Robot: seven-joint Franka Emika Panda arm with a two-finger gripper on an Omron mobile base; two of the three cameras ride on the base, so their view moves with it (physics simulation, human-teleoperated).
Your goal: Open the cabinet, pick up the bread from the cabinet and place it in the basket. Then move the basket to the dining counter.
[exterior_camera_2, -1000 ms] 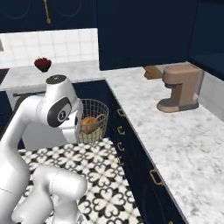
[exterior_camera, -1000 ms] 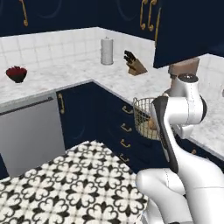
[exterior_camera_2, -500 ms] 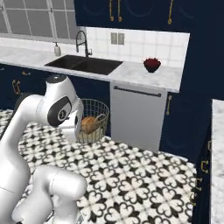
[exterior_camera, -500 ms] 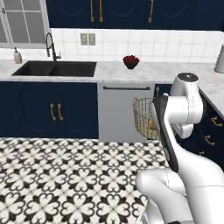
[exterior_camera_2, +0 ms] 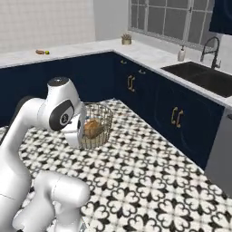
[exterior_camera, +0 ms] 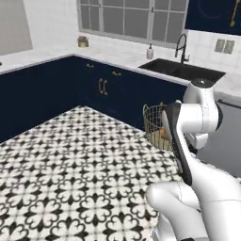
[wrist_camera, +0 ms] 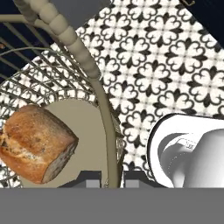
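The brass wire basket [exterior_camera: 153,125] hangs above the patterned floor in front of my arm, also seen from the other side as the basket [exterior_camera_2: 100,121]. The golden-brown bread [wrist_camera: 36,142] lies on its round base; the bread [exterior_camera_2: 93,128] shows through the mesh. My gripper [wrist_camera: 109,179] is shut on the basket's rim [wrist_camera: 106,124], one fingertip on each side of the wire. The dining counter [exterior_camera_2: 27,56], marble over a plain navy front, runs along the far left. The cabinet shows at the top right.
A marble counter with a black sink [exterior_camera: 181,70] and tap [exterior_camera: 180,47] runs under a window, over navy doors with brass handles [exterior_camera: 101,87]. A dishwasher front [exterior_camera: 228,132] stands at the right. The tiled floor [exterior_camera: 70,160] lies open to the left.
The whole picture has swung: the base has turned from the coffee-machine corner past the dishwasher to the sink and window. The basket with the bread stays in my shut gripper.
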